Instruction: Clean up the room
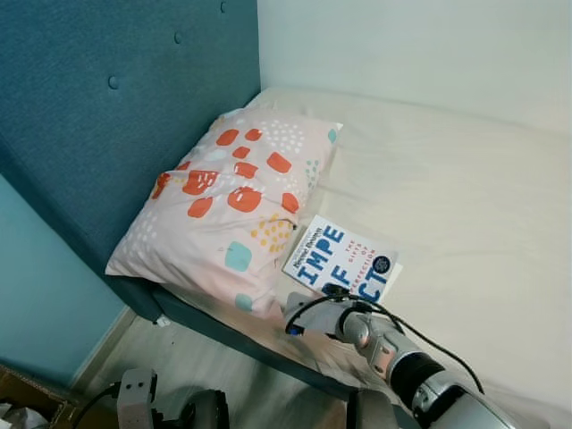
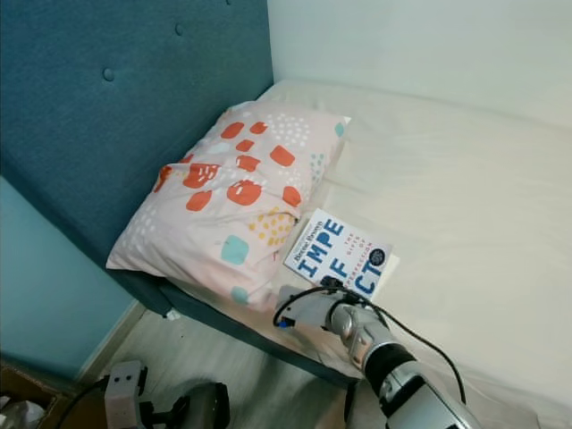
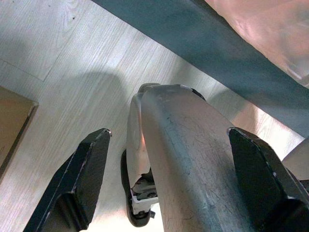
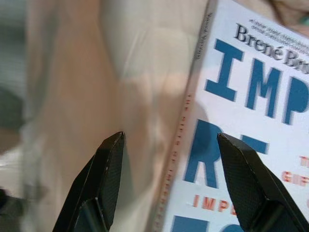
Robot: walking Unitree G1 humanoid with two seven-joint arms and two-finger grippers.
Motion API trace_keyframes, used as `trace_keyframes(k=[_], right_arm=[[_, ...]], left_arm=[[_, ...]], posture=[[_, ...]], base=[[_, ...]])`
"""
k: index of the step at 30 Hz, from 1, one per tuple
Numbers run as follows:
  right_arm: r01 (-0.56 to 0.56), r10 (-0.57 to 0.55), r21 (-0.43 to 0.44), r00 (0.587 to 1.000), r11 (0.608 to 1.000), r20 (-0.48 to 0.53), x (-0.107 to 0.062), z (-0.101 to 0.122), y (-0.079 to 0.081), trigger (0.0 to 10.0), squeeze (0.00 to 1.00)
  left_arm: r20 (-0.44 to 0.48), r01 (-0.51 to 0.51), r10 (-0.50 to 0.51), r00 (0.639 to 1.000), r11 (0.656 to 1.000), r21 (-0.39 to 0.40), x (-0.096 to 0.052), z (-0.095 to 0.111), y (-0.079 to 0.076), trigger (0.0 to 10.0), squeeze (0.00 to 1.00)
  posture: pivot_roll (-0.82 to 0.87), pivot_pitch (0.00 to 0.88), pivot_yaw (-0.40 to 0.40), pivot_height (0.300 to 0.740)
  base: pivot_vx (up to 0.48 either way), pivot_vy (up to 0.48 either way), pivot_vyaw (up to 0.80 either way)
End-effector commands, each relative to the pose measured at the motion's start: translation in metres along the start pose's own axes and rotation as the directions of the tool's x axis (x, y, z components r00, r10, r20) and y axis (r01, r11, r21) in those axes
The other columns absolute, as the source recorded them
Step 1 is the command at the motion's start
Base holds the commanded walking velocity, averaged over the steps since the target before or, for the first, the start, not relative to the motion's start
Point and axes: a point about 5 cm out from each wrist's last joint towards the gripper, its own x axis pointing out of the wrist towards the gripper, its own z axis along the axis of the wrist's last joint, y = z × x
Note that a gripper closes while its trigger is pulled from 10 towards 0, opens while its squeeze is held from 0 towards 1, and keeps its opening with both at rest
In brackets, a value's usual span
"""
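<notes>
A white book (image 1: 344, 261) with big blue letters lies flat on the cream bed sheet (image 1: 465, 206), just right of the patterned pillow (image 1: 234, 204). My right gripper (image 4: 169, 181) hovers over the book's near edge, open, one finger (image 4: 108, 176) over the sheet and the other finger (image 4: 246, 181) over the cover (image 4: 251, 111). The right arm (image 1: 393, 353) reaches in from the bottom right. My left gripper (image 3: 166, 176) hangs open down by the floor beside the bed, over my own grey leg (image 3: 193, 159).
A teal padded headboard (image 1: 116, 107) rises at the left, with a pale wall (image 1: 411, 45) behind the bed. The dark bed frame edge (image 1: 232, 335) runs above the light wood floor (image 1: 206, 366). A cardboard box (image 1: 27, 402) sits at the bottom left corner.
</notes>
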Motion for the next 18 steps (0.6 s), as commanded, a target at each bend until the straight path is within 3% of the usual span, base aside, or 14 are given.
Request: trace_keyframes(k=[1, 8, 18], right_arm=[[-0.008, 0.005, -0.029, 0.997, 1.000, -0.073, -0.002, -0.016, 0.010, 10.0, 0.00], [0.097, -0.098, -0.014, 0.991, 0.995, -0.090, -0.003, -0.018, 0.008, 10.0, 0.00], [0.123, -0.125, -0.025, 0.983, 0.992, -0.134, -0.003, -0.027, 0.005, 10.0, 0.00]], left_arm=[[-0.303, -0.032, 0.009, 0.953, 0.997, -0.070, -0.029, -0.078, -0.001, 10.0, 0.00], [-0.308, -0.033, 0.009, 0.951, 0.997, -0.073, -0.032, -0.081, 0.000, 10.0, 0.00], [-0.300, -0.036, 0.011, 0.954, 0.996, -0.078, -0.031, -0.079, 0.002, 10.0, 0.00]], posture=[[0.14, 0.249, -0.042, 0.571], [0.14, 0.263, -0.038, 0.571], [0.14, 0.264, -0.044, 0.571]], base=[[0.000, 0.000, 0.00], [0.000, 0.000, 0.00], [0.000, 0.000, 0.00]])
